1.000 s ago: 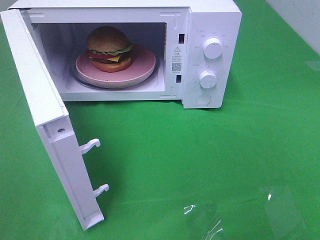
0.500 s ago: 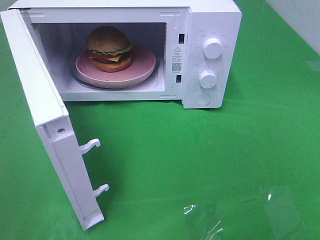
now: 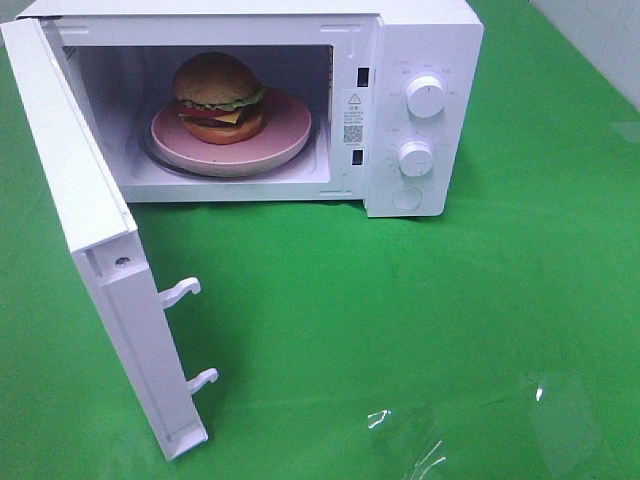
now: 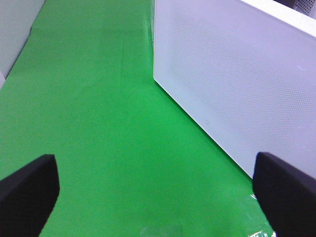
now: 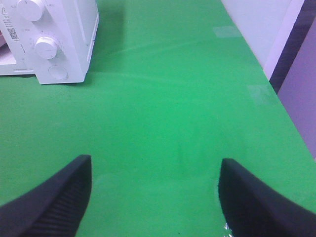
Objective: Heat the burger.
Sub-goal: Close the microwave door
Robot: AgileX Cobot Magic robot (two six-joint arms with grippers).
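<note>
The burger (image 3: 219, 97), with a golden-brown bun, lettuce, tomato and cheese, sits on a pink plate (image 3: 283, 135) inside the white microwave (image 3: 430, 40). The microwave door (image 3: 95, 240) stands wide open, swung toward the front left. Neither gripper shows in the high view. My left gripper (image 4: 155, 190) is open and empty over the green cloth, beside the door's outer face (image 4: 237, 84). My right gripper (image 5: 154, 197) is open and empty over the cloth, well in front and right of the microwave's knob panel (image 5: 47, 47).
Two white knobs (image 3: 426, 96) and a round button (image 3: 407, 198) are on the microwave's right panel. Two latch hooks (image 3: 180, 291) stick out of the door's edge. Green cloth (image 3: 400, 300) covers the table; its right edge borders a wall (image 5: 256, 24).
</note>
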